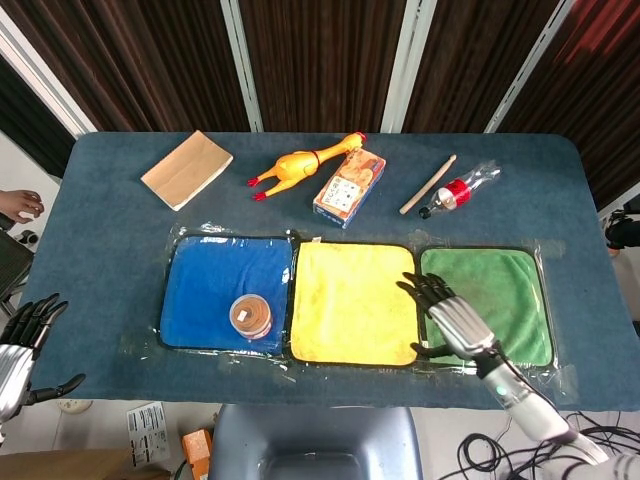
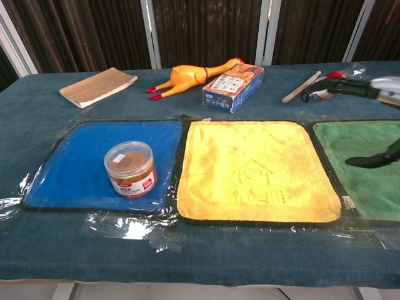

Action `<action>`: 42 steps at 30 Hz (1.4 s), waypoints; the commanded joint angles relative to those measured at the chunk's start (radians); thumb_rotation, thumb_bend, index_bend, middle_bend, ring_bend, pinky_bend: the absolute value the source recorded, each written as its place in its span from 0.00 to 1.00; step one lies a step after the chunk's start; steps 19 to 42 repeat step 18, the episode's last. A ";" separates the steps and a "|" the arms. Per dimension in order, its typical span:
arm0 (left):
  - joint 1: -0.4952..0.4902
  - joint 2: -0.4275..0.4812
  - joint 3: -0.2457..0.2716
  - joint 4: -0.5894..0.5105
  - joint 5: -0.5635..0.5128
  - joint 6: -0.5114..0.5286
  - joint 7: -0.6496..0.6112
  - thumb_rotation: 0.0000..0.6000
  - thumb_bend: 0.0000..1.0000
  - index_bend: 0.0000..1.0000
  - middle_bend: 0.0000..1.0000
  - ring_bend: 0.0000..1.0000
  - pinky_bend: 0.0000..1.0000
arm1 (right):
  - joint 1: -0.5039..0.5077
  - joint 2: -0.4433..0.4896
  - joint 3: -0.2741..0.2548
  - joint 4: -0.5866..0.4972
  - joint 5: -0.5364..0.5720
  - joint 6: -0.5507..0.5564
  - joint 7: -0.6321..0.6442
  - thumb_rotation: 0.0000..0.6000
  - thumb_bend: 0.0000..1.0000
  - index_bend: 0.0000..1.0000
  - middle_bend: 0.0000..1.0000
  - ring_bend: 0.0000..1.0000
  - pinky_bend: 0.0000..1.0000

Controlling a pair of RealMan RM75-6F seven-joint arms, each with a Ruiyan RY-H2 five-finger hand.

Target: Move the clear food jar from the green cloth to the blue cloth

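While the clear plastic food jar with brown contents and a red label (image 1: 249,317) stands upright on the blue cloth (image 1: 215,280), near its front right corner, the right hand (image 1: 452,321) hangs over the left edge of the green cloth (image 1: 500,290), fingers spread, grasping nothing. Yellow cloth (image 1: 354,300) lies between the two. Left hand (image 1: 22,345) sits off the table's (image 1: 100,250) near-left corner, fingers apart, probably empty; it's partly cropped. Yellow rubber chicken (image 1: 300,161) and printed carton (image 1: 349,189) lie further back.

Jar (image 1: 249,316) on leftmost cloth (image 1: 205,285) (near edge); two cloths (image 1: 352,300) lie rightward.
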 commanded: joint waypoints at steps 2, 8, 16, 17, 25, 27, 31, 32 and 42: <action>-0.005 -0.012 0.002 -0.010 -0.003 -0.018 0.043 1.00 0.00 0.03 0.00 0.00 0.03 | -0.229 0.084 -0.060 0.014 0.123 0.215 -0.162 1.00 0.14 0.00 0.00 0.00 0.00; -0.004 -0.015 0.003 -0.018 0.002 -0.015 0.063 1.00 0.00 0.03 0.00 0.00 0.03 | -0.285 0.083 -0.048 -0.011 0.089 0.291 -0.235 1.00 0.14 0.00 0.00 0.00 0.00; -0.003 -0.001 0.015 -0.040 -0.006 -0.040 0.075 1.00 0.00 0.03 0.00 0.00 0.03 | -0.308 0.097 -0.027 -0.008 0.065 0.286 -0.214 1.00 0.14 0.00 0.00 0.00 0.00; -0.003 0.000 0.017 -0.046 -0.013 -0.048 0.085 1.00 0.00 0.03 0.00 0.00 0.03 | -0.311 0.099 -0.024 -0.007 0.063 0.285 -0.209 1.00 0.14 0.00 0.00 0.00 0.00; -0.003 0.003 0.019 -0.052 -0.019 -0.058 0.091 1.00 0.00 0.03 0.00 0.00 0.03 | -0.314 0.101 -0.022 -0.006 0.061 0.284 -0.205 1.00 0.14 0.00 0.00 0.00 0.00; -0.003 0.003 0.019 -0.052 -0.019 -0.058 0.091 1.00 0.00 0.03 0.00 0.00 0.03 | -0.314 0.101 -0.022 -0.006 0.061 0.284 -0.205 1.00 0.14 0.00 0.00 0.00 0.00; -0.003 0.003 0.019 -0.052 -0.019 -0.058 0.091 1.00 0.00 0.03 0.00 0.00 0.03 | -0.314 0.101 -0.022 -0.006 0.061 0.284 -0.205 1.00 0.14 0.00 0.00 0.00 0.00; -0.003 0.003 0.019 -0.052 -0.019 -0.058 0.091 1.00 0.00 0.03 0.00 0.00 0.03 | -0.314 0.101 -0.022 -0.006 0.061 0.284 -0.205 1.00 0.14 0.00 0.00 0.00 0.00; -0.003 0.003 0.019 -0.052 -0.019 -0.058 0.091 1.00 0.00 0.03 0.00 0.00 0.03 | -0.314 0.101 -0.022 -0.006 0.061 0.284 -0.205 1.00 0.14 0.00 0.00 0.00 0.00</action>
